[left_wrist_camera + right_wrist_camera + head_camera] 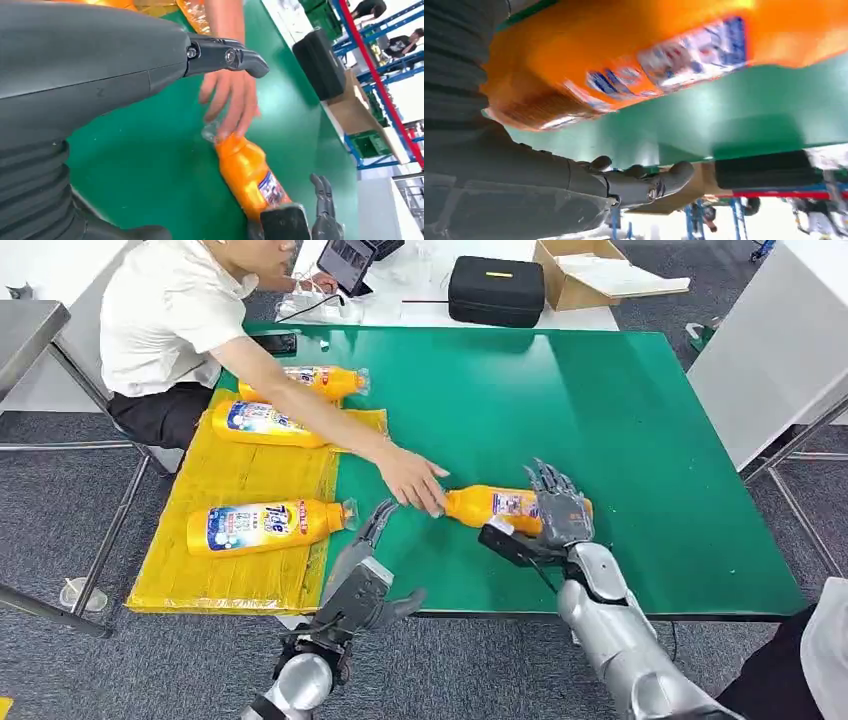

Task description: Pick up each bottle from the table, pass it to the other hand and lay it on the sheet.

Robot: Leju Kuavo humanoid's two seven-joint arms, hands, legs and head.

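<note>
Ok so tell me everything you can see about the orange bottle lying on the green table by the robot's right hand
The orange bottle lies on its side on the green table, neck end towards the yellow sheet. It looks like glossy plastic, with a blue and white label and clear wrap at the neck end. A person's hand touches that neck end. The robot's right hand sits over the base end with fingers spread; whether it grips is unclear. The left hand is apart, open.
</note>
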